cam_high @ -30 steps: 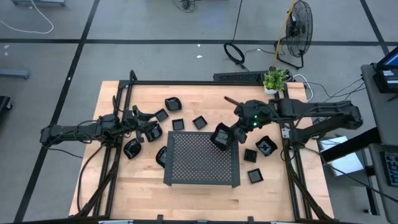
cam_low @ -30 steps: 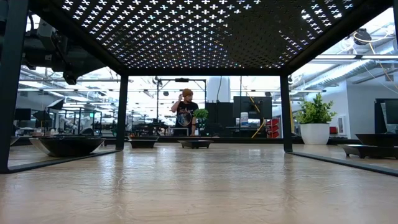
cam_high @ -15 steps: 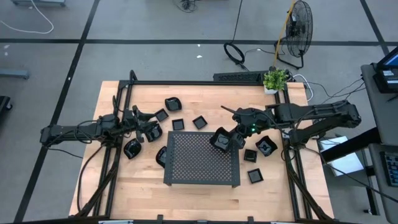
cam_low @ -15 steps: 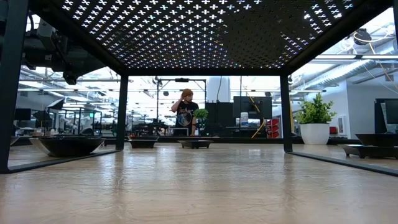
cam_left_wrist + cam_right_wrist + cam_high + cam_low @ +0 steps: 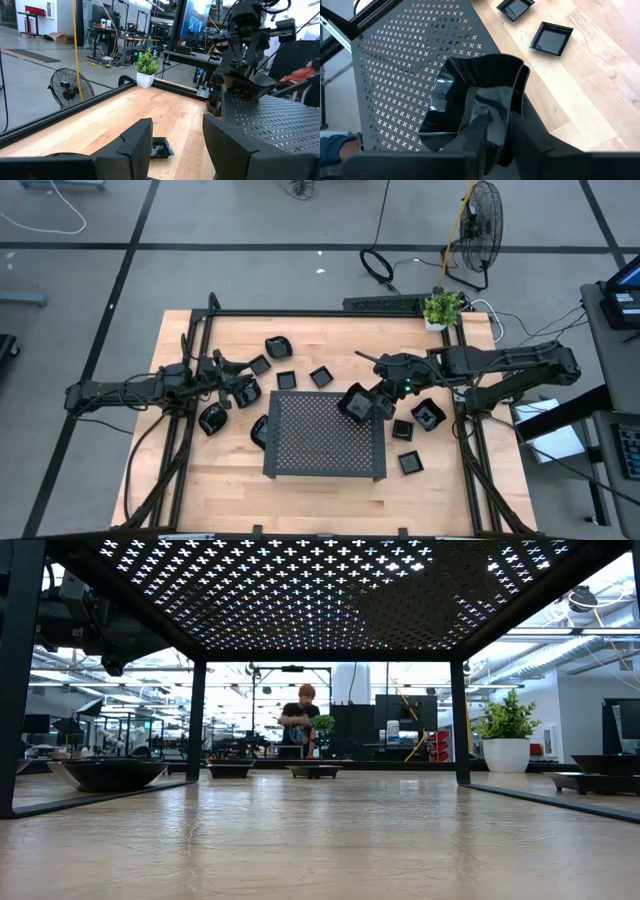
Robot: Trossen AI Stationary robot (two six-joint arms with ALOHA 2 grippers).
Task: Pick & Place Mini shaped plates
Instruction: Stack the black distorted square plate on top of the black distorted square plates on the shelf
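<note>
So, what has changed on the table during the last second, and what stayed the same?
The right gripper carried its wavy black plate slightly lower and toward the front, onto the top right corner of the perforated tray. Its fingers are still around the plate's rim. The person behind the table lowered an arm. The left gripper and the other plates did not move.

- A wavy-rimmed glossy black mini plate (image 5: 356, 402) sits tilted at the perforated dark tray's (image 5: 325, 442) far right corner — between the right gripper's (image 5: 375, 402) fingers.
- Small square glossy black dishes (image 5: 321, 376) lie flat on the wooden table beyond the tray.
- More black dishes (image 5: 428, 415) lie right of it — others (image 5: 213, 419) left.
</note>
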